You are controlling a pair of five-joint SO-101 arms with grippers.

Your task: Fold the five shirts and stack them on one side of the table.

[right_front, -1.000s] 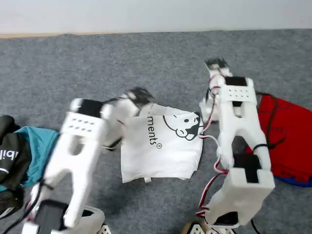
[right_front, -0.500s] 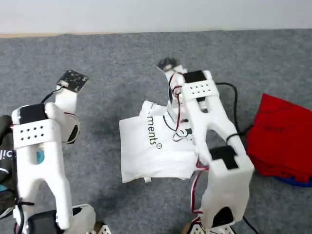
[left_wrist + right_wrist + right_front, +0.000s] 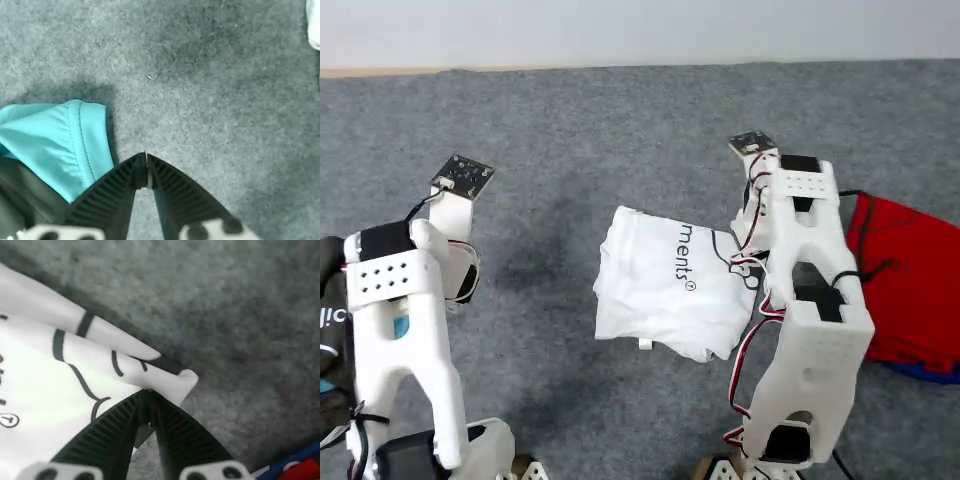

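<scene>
Far left of the tabletop (image 3: 620,130), I record a black shirt (image 3: 332,315) bunched at the edge. A teal shirt (image 3: 55,142) lies against it and partly over it. The left arm (image 3: 395,300) stands above this pile in the high view.

The left jaws are pressed together with nothing between them. They hang over bare grey surface just beside the teal shirt's hemmed edge, without touching it.

At the middle lies the white shirt (image 3: 660,290), folded to a rough rectangle. Its black print faces up, its outline is a little rumpled, and it sits askew to the tabletop's edges. It is well apart from the left jaws.

The right arm (image 3: 805,300) stands along the white shirt's right side. The right jaws are closed on that shirt, pinching a folded corner of white cloth that carries black line print. The tips meet on the fabric itself, and the rest of the shirt spreads away from them toward the left arm. I cannot tell whether the pinched corner is raised off the surface.

Far right, a red shirt (image 3: 910,290) lies folded near the tabletop's edge. It rests on a blue shirt (image 3: 925,373), of which a narrow strip shows beneath. The right arm stands between this pair and the white shirt and hides the gap between them.
</scene>
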